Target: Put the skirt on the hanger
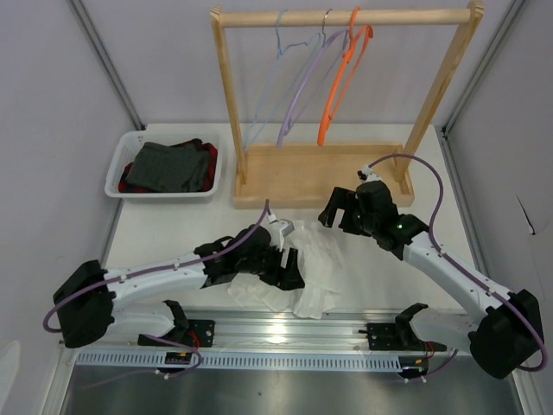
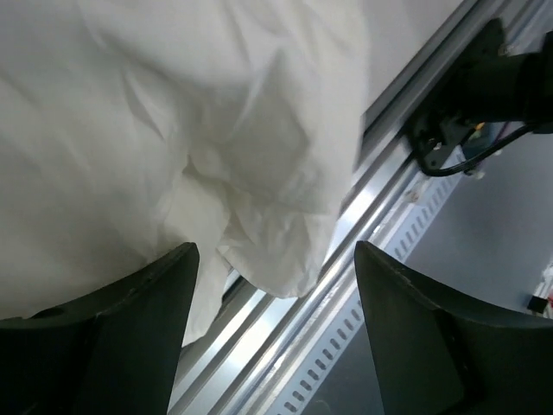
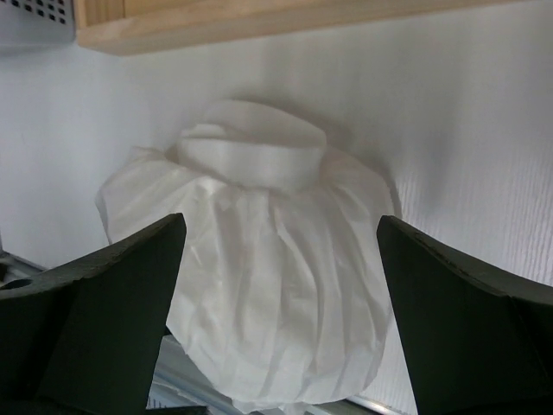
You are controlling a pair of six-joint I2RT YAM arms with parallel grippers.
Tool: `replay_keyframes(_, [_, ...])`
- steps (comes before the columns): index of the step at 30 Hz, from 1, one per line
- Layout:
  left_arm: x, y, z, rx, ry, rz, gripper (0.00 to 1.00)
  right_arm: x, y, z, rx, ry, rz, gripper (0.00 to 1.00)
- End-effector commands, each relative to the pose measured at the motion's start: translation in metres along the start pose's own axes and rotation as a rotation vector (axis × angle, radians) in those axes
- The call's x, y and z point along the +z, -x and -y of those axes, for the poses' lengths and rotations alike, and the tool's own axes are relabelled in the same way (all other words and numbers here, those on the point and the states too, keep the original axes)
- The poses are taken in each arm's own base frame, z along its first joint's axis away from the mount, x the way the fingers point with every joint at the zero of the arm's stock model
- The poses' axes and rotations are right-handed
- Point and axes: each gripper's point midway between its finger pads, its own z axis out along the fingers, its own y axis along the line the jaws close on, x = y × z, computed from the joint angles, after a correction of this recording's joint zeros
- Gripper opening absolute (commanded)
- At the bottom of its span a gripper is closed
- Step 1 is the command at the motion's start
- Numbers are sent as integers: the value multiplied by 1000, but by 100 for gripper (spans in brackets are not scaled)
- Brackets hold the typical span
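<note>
1. Skirt: lay crumpled on the table at its near edge, between the two arms and reaching the rail.
2. Left gripper: fingers were wide apart at the skirt's left near part. Contact could not be told.
3. Right gripper: fingers were wide apart above the skirt's far right side, clamping nothing.
4. Hanger: hung on the wooden rack at the far side, right of a lilac hanger, well apart from the skirt.
5. Basket: stood far left, holding dark grey and red clothes.
</note>
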Motion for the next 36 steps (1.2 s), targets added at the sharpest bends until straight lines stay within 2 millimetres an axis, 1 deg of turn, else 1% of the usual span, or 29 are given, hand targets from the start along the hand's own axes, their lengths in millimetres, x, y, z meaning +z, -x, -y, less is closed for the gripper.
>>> replay_keyframes(1, [-42,56,43,80,-90,211,80,6,-13,-1,-16,-24,-25,99])
replay_keyframes(2, [-49,61,43,84,-76,236,80,7,-15,-4,-24,-24,-27,99])
replay_keyframes(3, [-59,76,46,88,-54,292,80,9,-18,-4,-26,-28,-34,99])
replay_keyframes(5, [-76,84,43,76,-9,343,81,14,-25,-5,-27,-31,-56,98])
replay_keyframes(6, [-84,98,33,57,64,410,81,16,-28,-6,-28,-31,-66,98])
replay_keyframes(9, [-90,102,-4,-19,242,429,81,27,-35,-3,-13,-53,-94,98])
replay_keyframes(10, [-90,102,-21,-45,311,427,81,30,-36,-3,-11,-56,-100,98])
replay_keyframes(11, [-86,102,-32,-68,341,426,81,32,-36,-4,-9,-55,-101,98])
replay_keyframes(12, [-81,106,-49,-101,383,428,81,38,-34,-4,-8,-58,-102,98])
replay_keyframes(13, [-76,107,-54,-120,371,416,81,41,-32,-5,-6,-64,-97,98])
replay_keyframes(14, [-73,117,-64,-136,370,443,81,44,-29,-4,-6,-68,-94,98])
replay_keyframes(15, [-62,117,-75,-146,391,419,81,51,-27,1,-2,-86,-101,98])
replay_keyframes(16, [-56,119,-82,-152,405,411,81,53,-24,-2,4,-78,-103,98])
replay_keyframes(17, [-53,130,-84,-155,391,417,81,57,-21,-3,12,-69,-105,98])
replay_keyframes(18, [-39,126,-96,-163,413,373,81,65,-24,-3,19,-64,-128,98])
replay_keyframes(21, [-21,134,-97,-160,373,341,82,76,-29,-13,48,-10,-179,96])
replay_keyframes(22, [-11,131,-100,-168,362,316,81,81,-38,-14,54,-5,-212,95])
replay_keyframes(23, [-6,129,-92,-169,312,295,80,84,-39,-17,62,9,-215,95])
replay_keyframes(26, [3,123,-87,-187,259,279,74,91,-53,-20,107,38,-248,91])
replay_keyframes(27, [7,114,-87,-194,233,257,72,92,-57,-20,116,42,-259,90])
replay_keyframes(28, [8,110,-86,-204,220,251,63,93,-59,-19,131,43,-265,85])
replay_keyframes(29, [10,101,-88,-213,212,233,58,95,-63,-18,138,48,-272,81])
replay_keyframes(30, [12,98,-84,-218,185,222,53,95,-66,-21,145,64,-284,76])
replay_keyframes(31, [13,90,-85,-231,178,209,35,96,-66,-22,158,67,-284,60])
replay_keyframes(32, [13,84,-85,-237,171,199,24,97,-66,-23,161,69,-285,48])
replay_keyframes(33, [12,88,-82,-231,153,219,16,97,-61,-25,162,69,-277,38])
replay_keyframes(34, [9,88,-81,-227,151,221,3,96,-57,-28,160,71,-268,22])
replay_keyframes(35, [6,90,-81,-227,155,230,0,94,-53,-28,150,64,-264,15])
replay_keyframes(36, [-2,99,-76,-213,143,262,0,89,-36,-38,141,82,-229,10])
